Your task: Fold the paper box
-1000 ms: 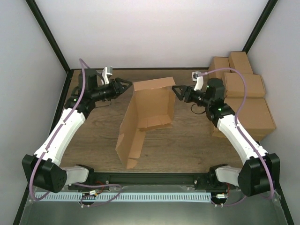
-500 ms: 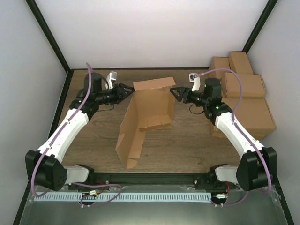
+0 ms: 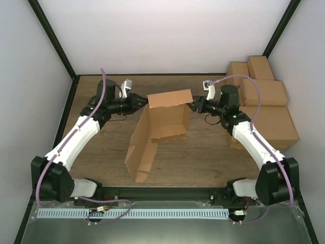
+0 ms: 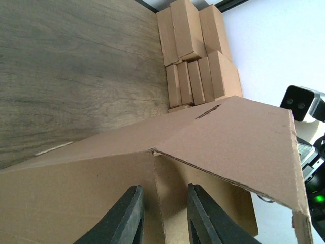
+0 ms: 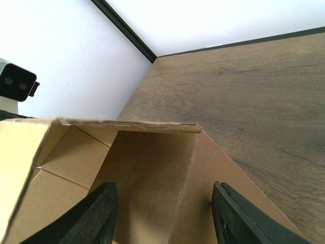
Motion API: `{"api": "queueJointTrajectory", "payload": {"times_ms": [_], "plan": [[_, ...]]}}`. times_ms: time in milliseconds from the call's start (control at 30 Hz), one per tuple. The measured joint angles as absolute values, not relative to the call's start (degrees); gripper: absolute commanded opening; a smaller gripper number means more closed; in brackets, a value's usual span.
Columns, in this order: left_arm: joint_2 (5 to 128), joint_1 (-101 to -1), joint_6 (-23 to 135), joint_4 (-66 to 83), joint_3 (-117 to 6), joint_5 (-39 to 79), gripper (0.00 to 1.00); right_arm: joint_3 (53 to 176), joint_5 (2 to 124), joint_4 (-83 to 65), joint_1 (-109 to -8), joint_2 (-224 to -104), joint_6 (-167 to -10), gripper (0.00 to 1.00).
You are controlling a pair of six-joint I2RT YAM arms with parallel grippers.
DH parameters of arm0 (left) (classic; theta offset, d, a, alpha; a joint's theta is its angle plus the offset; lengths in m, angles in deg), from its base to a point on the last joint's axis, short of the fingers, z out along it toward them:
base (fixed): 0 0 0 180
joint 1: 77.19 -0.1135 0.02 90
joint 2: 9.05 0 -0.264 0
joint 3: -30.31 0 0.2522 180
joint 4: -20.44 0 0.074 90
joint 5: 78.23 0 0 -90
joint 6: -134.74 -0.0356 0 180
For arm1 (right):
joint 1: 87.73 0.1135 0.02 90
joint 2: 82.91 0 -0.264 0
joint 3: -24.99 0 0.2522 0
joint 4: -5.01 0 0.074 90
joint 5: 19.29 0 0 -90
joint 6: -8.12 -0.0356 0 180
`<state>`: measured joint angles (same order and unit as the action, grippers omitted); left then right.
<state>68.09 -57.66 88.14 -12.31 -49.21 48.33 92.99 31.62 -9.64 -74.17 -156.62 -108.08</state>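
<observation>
The paper box (image 3: 162,119) is a brown cardboard sheet half raised in the middle of the table. Its rear flap stands up and a long panel reaches toward the near edge. My left gripper (image 3: 144,103) is at the flap's left corner. In the left wrist view its fingers (image 4: 131,213) stand a narrow gap apart on either side of a perforated crease in the box (image 4: 228,137). My right gripper (image 3: 192,106) is at the flap's right corner. There the jaws are wide apart around the side wall's fold (image 5: 147,162). Neither visibly pinches the cardboard.
Several finished brown cartons (image 3: 264,101) are stacked at the back right, close behind the right arm; they also show in the left wrist view as a stack (image 4: 195,56). White walls with black frame posts enclose the wooden table (image 3: 101,147).
Both grippers have moved inward to the raised flap's two corners, and both jaws have narrowed. The flap now shows more of its face from above between them.
</observation>
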Motion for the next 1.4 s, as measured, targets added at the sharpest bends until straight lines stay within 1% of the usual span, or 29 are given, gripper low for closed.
{"api": "queueJointTrajectory", "payload": {"times_ms": [200, 233, 333, 433, 567, 767, 800, 967, 1133, 1200, 1267, 1300, 1400], "plan": [[68.11, -57.64, 87.81, -12.66, -49.21, 47.83, 0.22, 92.99, 31.47, -9.64, -74.17, -156.62, -107.86, 0.53], [68.11, -57.64, 87.79, -12.68, -49.21, 47.78, 0.21, 92.99, 31.44, -9.64, -74.17, -156.62, -107.88, 0.53], [68.24, -57.64, 87.81, -12.70, -49.21, 47.41, 0.20, 92.97, 31.42, -9.64, -74.17, -156.62, -107.88, 0.57], [68.35, -57.64, 87.76, -12.72, -49.21, 46.71, 0.20, 92.73, 32.43, -9.77, -74.14, -156.14, -107.81, 0.58], [68.35, -57.57, 87.79, -12.72, -49.23, 46.30, 0.20, 91.35, 35.25, -10.31, -74.17, -153.23, -107.51, 0.59], [68.35, -57.53, 87.81, -12.72, -49.21, 46.01, 0.20, 90.45, 40.69, -10.88, -74.23, -146.87, -107.07, 0.65], [68.35, -57.53, 87.81, -12.72, -49.21, 45.92, 0.20, 90.21, 41.91, -11.10, -74.25, -145.67, -106.92, 0.67], [68.35, -57.53, 87.81, -12.72, -49.21, 45.88, 0.20, 90.19, 47.42, -12.85, -74.30, -142.24, -106.17, 0.85], [68.35, -57.53, 87.81, -12.72, -49.21, 45.88, 0.21, 92.16, 48.82, -14.84, -74.38, -142.28, -105.61, 0.95], [68.35, -57.53, 87.83, -12.72, -49.23, 45.88, 0.21, 96.00, 46.79, -16.85, -74.43, -144.73, -105.21, 0.94], [68.35, -57.47, 87.96, -12.70, -49.23, 45.88, 0.21, 101.73, 43.64, -18.60, -74.43, -149.04, -104.56, 0.90], [68.35, -57.38, 88.00, -12.70, -49.23, 45.86, 0.21, 104.05, 42.07, -19.01, -74.43, -151.11, -104.08, 0.86], [68.35, -57.05, 88.11, -12.68, -49.23, 45.75, 0.21, 107.11, 37.67, -20.13, -74.43, -155.86, -103.33, 0.80]]}}
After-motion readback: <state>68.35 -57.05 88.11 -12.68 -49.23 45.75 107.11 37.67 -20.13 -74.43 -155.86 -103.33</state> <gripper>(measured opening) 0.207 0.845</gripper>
